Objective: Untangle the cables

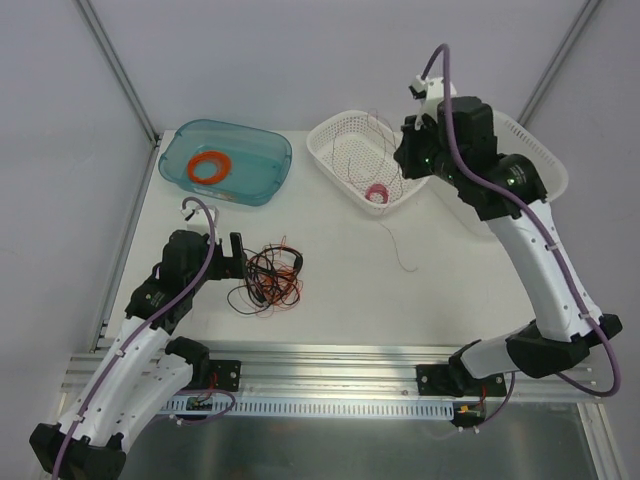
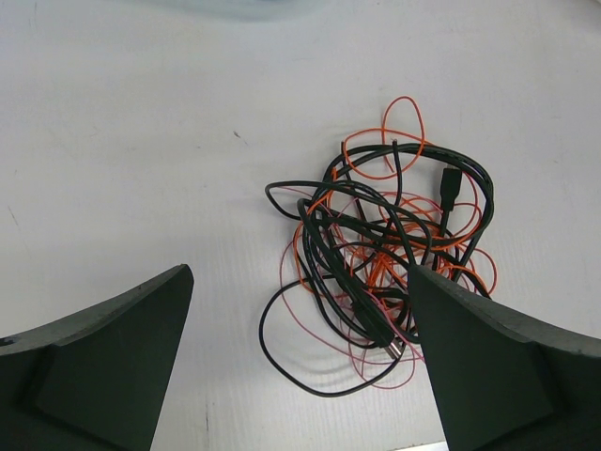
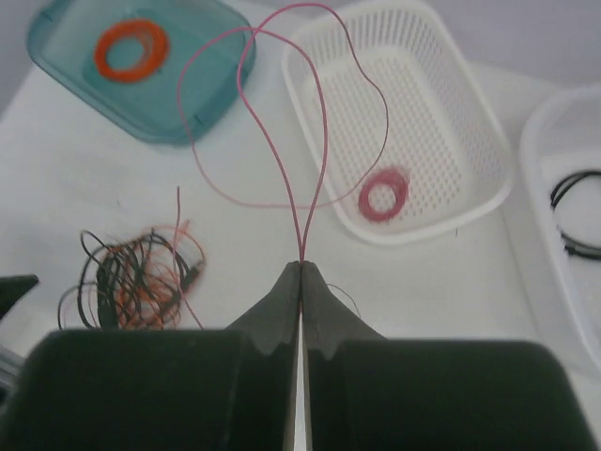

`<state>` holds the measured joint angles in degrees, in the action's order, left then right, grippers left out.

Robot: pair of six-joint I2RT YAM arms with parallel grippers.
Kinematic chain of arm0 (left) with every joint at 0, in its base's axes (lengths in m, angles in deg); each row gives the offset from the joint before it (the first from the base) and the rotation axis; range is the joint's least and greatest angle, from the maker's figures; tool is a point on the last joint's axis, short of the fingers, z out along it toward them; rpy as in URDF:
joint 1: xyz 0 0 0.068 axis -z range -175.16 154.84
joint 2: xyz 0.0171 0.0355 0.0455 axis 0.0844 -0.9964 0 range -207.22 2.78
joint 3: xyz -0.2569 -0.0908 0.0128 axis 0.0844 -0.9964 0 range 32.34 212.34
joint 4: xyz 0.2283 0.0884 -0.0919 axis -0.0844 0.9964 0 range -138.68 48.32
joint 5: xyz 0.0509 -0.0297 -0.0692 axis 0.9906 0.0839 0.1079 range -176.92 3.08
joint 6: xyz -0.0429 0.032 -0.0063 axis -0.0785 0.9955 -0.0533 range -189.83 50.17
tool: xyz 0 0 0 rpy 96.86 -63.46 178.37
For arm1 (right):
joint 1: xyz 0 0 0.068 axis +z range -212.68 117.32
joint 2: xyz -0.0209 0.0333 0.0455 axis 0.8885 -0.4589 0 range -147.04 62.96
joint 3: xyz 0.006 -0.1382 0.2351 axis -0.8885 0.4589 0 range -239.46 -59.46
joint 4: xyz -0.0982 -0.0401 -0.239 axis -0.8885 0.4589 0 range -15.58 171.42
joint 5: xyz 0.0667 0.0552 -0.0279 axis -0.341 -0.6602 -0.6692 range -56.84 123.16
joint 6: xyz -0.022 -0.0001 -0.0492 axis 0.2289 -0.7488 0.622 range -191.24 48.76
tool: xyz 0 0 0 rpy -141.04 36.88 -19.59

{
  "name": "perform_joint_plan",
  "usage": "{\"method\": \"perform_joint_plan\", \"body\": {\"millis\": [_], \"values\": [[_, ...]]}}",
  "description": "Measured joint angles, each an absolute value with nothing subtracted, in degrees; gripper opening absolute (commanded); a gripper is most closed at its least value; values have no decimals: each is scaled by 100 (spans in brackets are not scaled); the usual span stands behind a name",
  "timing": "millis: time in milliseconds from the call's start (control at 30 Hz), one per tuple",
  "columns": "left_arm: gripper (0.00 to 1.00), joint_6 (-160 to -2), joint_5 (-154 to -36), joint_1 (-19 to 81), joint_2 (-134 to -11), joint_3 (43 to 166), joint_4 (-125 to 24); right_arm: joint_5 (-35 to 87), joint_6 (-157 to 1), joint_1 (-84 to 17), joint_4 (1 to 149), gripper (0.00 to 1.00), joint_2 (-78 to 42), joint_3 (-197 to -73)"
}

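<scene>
Well left of the white basket (image 1: 322, 128), the left gripper (image 2: 299, 277) hangs wide open just beside the tangled black, orange and red cables (image 1: 270, 278), holding nothing. At the basket's right side, the right gripper (image 3: 301, 268) is pinched tight on a doubled red cable (image 3: 302, 230). A strand this thin could slip from the pads, or its loose loops could snag the basket's rim.

White table (image 1: 340, 300), matte, a few small marks. Pale grey walls (image 1: 300, 60) at back and both sides, with aluminium struts (image 1: 116, 65) slanting up the corners. Slotted aluminium rail (image 1: 330, 360) along the near edge. Light even, shadows soft.
</scene>
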<state>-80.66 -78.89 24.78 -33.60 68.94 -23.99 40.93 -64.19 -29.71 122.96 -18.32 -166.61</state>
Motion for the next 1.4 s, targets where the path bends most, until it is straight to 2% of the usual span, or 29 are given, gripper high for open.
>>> {"method": "perform_joint_plan", "body": {"millis": [267, 767, 900, 1100, 1267, 1367, 1400], "values": [[99, -8066, -7889, 2478, -3412, 6894, -2399, 4124, -5890, -2984, 11319, 1, -2286, -18145], [99, -8066, -7894, 2478, -3475, 6891, -2402, 3859, -5385, -3662, 8547, 1, -4194, -18740], [99, -8066, -7894, 2478, -3510, 6891, -2402, 3691, -5420, -3870, 8239, 1, -4463, -18696], [99, -8066, -7894, 2478, -3545, 6891, -2402, 3636, -5597, -4064, 7911, 1, -4673, -17607], [99, -8066, -7896, 2478, -3563, 6891, -2402, 3632, -5870, -4141, 8001, 2, -5473, -17207], [99, -8066, -7896, 2478, -3574, 6891, -2402, 3638, -6049, -4169, 8226, 6, -5998, -17207], [99, -8066, -7896, 2478, -3578, 6891, -2402, 3651, -6106, -4180, 8331, 13, -6164, -17207]]}}
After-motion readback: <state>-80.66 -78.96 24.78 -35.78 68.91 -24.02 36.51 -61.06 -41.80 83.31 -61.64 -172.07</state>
